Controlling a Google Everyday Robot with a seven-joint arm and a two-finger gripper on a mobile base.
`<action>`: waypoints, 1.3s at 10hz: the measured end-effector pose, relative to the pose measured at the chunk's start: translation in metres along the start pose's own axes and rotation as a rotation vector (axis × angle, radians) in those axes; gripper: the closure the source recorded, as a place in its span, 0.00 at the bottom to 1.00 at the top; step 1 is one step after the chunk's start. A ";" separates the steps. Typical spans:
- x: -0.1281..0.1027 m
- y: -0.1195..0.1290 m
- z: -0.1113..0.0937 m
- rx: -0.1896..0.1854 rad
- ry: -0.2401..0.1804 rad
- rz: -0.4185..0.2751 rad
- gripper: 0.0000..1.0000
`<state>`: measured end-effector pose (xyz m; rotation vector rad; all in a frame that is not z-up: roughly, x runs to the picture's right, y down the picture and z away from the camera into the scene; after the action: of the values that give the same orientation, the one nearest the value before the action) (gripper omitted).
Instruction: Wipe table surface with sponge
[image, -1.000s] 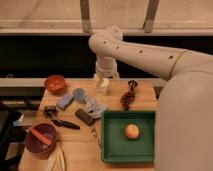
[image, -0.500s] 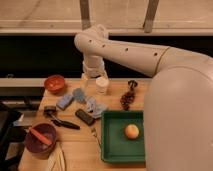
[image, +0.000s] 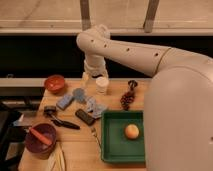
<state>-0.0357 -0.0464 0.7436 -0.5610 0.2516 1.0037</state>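
Observation:
A blue-grey rectangular sponge (image: 64, 102) lies on the wooden table (image: 75, 145), left of centre. My gripper (image: 86, 78) hangs at the end of the white arm near the table's back edge. It is just left of a white cup (image: 102, 84) and above and to the right of the sponge, apart from it. A round blue-grey disc (image: 79, 93) and a crumpled blue-white cloth (image: 95, 106) lie between the gripper and the table's middle.
A red bowl (image: 55, 83) stands at the back left and dark grapes (image: 128, 98) at the back right. A green tray (image: 112, 145) holds an orange (image: 131, 131). A maroon bowl (image: 31, 146) with a carrot, a black tool (image: 65, 123) and a black remote (image: 85, 117) are nearby.
The arm has swung to the left along the back of the table, bringing the gripper from above the cup to its left side. The objects on the table have not moved.

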 end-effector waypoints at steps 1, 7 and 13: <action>-0.011 0.007 0.002 -0.009 -0.016 -0.028 0.20; -0.116 0.102 0.023 -0.073 -0.142 -0.280 0.20; -0.143 0.149 0.030 -0.122 -0.172 -0.416 0.20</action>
<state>-0.2387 -0.0723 0.7841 -0.6038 -0.0802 0.6597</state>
